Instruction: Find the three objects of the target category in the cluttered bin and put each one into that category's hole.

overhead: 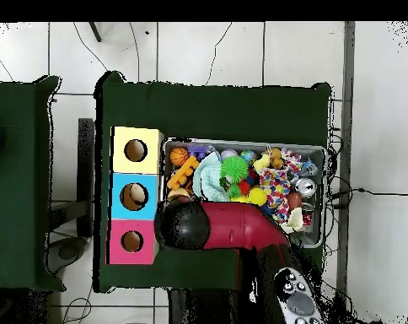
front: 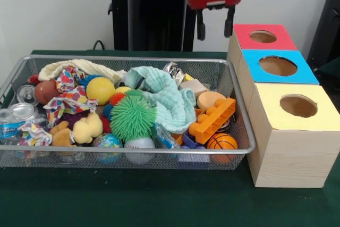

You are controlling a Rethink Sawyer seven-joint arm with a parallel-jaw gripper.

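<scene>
- I have the gripper [front: 214, 23] hanging high above the table's far edge, its two black fingers spread apart with nothing between them; it hovers near the far side of the bin and the red-topped end of the box row.
- The one water bottle [front: 9, 124] I can pick out lies in the wire basket [front: 159, 150] at its end away from the boxes, toward the front camera's near-left corner of the table. So the reach runs diagonally across the whole basket from where the gripper hangs.
- The bottle seems to lie on its side, cap toward the basket's end wall, beside two silver cans [front: 24, 103]; its long axis I cannot fix for certain. I cannot find the other two bottles; I judge they are buried.
- The blue-panel hole [front: 278, 66] is the middle one of the three, just beside the basket's other end.
- Room: the basket's end wall and the cans crowd the bottle; above the clutter the path looks open.
</scene>
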